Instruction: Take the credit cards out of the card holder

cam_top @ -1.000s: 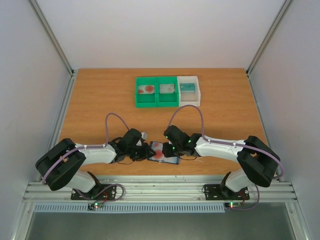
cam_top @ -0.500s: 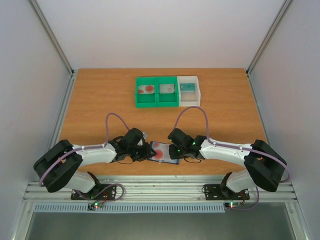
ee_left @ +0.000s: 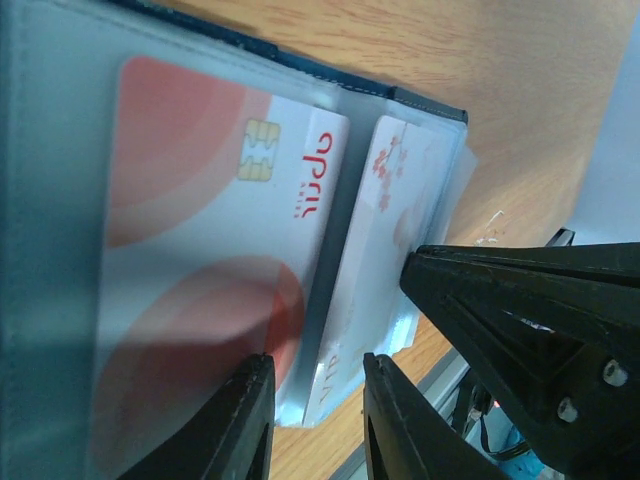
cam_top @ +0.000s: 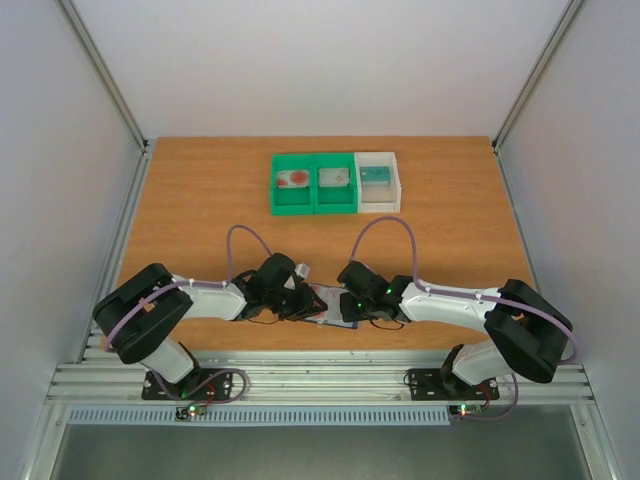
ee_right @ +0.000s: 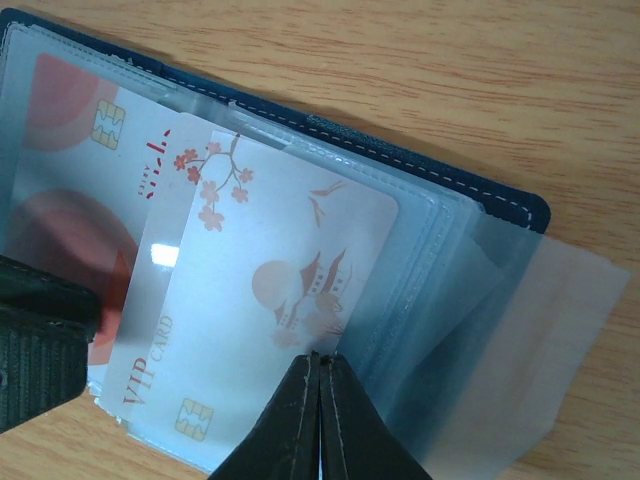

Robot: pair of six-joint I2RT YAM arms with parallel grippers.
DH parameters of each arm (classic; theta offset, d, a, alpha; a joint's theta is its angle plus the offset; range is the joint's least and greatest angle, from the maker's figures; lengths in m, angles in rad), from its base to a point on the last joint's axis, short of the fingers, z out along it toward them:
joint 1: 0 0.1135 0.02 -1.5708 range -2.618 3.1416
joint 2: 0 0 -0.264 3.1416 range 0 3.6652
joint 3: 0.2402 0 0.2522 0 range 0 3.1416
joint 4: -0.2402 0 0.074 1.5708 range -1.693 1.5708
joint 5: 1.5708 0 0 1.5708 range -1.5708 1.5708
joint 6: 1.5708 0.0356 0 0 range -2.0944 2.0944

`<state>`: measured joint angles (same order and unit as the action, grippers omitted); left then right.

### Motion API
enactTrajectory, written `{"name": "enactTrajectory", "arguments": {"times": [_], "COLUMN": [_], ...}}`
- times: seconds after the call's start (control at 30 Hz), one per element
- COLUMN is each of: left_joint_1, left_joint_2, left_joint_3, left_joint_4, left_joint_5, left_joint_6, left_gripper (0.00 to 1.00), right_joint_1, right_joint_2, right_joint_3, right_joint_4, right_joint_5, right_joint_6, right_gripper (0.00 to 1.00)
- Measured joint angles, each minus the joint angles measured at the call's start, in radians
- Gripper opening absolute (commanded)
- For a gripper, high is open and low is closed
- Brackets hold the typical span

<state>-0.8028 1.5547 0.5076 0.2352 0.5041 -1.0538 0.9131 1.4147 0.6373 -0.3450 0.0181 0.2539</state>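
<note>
Card holder (ee_right: 484, 196) open, right jaws closed atop its cards (ee_right: 262, 240)

Top view: I find the card holder (cam_top: 346, 322) mostly covered by the left hand (cam_top: 306, 302) and right hand (cam_top: 350, 304); its cards (cam_top: 326, 299) are unreadable there. Contents of the green bins (cam_top: 300, 207) and white bin (cam_top: 380, 206) are too small to identify. Both wrist views cut the holder at the left edge. Whether the right hand's closed fingertips (ee_right: 297, 415) pinch one of the cards or only a sleeve (ee_right: 470, 330), I cannot tell.

The card holder (cam_top: 333, 306) lies on the table (cam_top: 190, 215) between the left fingers (cam_top: 303, 301) and right fingers (cam_top: 348, 301); bins (cam_top: 300, 208) stand well beyond.
</note>
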Motion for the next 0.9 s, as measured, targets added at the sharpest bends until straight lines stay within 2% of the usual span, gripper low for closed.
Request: {"name": "enactTrajectory", "arguments": {"times": [0.2,0.53,0.9], "left_joint_1": [0.000,0.000,0.000], "left_joint_2": [0.025,0.046,0.069], "left_joint_3": [0.002,0.005,-0.020], "left_joint_4": [0.038,0.066,0.170], "left_joint_5": [0.016,0.021,0.045], "left_joint_6": [-0.001,-0.013,-0.061], "left_gripper": [0.25,0.17,0.01], "right_joint_1": [0.000,0.000,-0.002], "right_joint_2": [0.000,0.000,0.000], "right_joint_3": [-0.003,-0.007,-0.007], "right_joint_4": [0.010,0.023,0.023], "right_joint_5": [0.000,-0.001,0.000], "right_joint_6": [0.000,0.000,0.003], "right_gripper": [0.03,0.02,0.02]}}
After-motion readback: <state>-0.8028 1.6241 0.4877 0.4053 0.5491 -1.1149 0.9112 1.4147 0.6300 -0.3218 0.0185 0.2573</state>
